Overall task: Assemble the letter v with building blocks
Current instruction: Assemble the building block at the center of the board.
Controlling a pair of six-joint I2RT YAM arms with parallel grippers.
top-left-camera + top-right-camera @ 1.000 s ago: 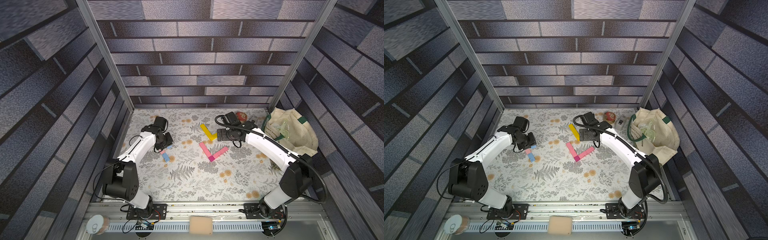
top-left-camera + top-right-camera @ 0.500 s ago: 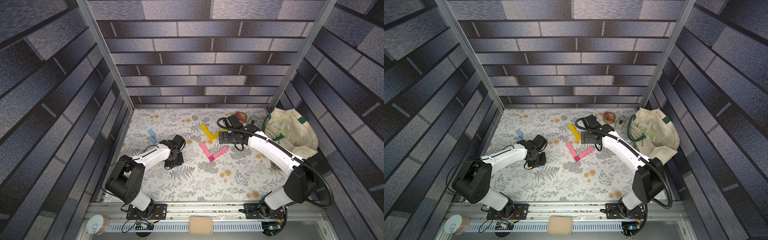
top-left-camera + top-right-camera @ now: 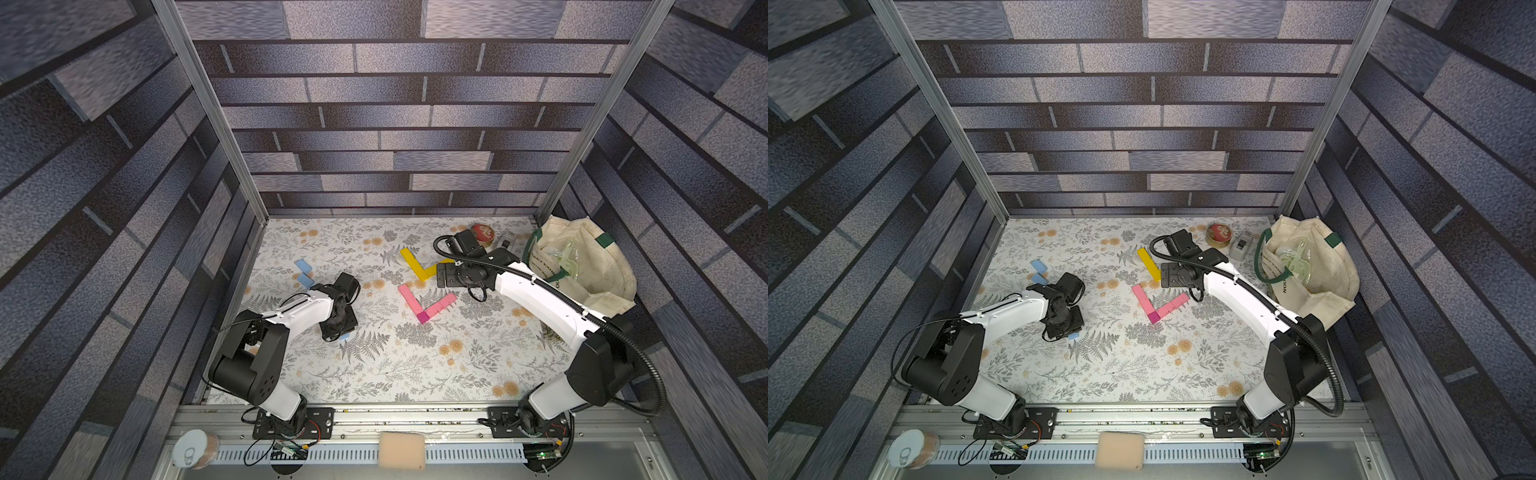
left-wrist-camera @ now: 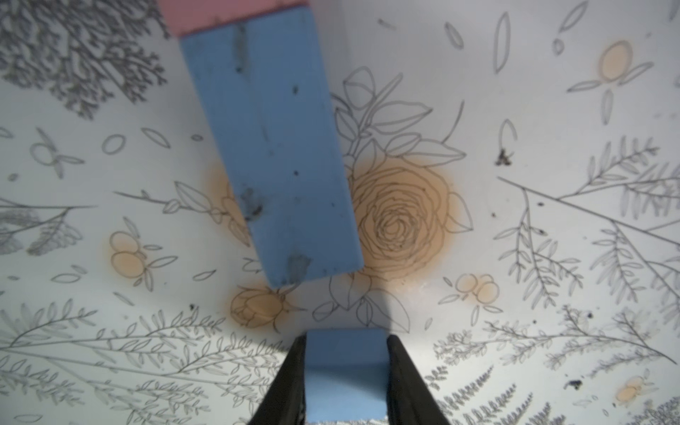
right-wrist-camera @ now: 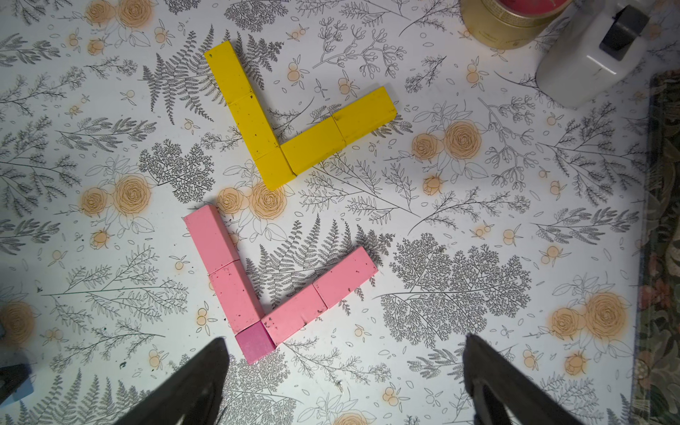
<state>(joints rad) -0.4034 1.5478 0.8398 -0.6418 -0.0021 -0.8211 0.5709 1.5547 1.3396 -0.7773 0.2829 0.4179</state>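
Note:
Two V shapes lie on the floral table: yellow building blocks (image 3: 419,266) (image 5: 279,121) behind, and light pink bricks (image 3: 424,301) (image 5: 257,279) meeting at a small magenta cube (image 3: 423,318) (image 5: 255,344). My right gripper (image 5: 344,342) (image 3: 442,276) hangs open and empty above them, over the yellow V's right arm. My left gripper (image 4: 346,336) (image 3: 338,328) is shut on a light blue block (image 4: 346,364), whose tip peeks out (image 3: 1074,336). In the left wrist view another blue brick (image 4: 272,147) lies flat, with a pink brick (image 4: 228,14) at its far end. Two blue bricks (image 3: 304,266) (image 3: 306,279) lie at the left.
A round red-and-gold tin (image 3: 482,232), a small white-grey box (image 3: 508,240) and a cream tote bag (image 3: 582,262) crowd the back right corner. A sponge (image 3: 401,450) and a can (image 3: 195,449) sit on the front rail. Walls close in on three sides.
My left arm swung from the back left toward the front centre, and two blue bricks now show at the left. The right arm shifted only slightly and stays open.

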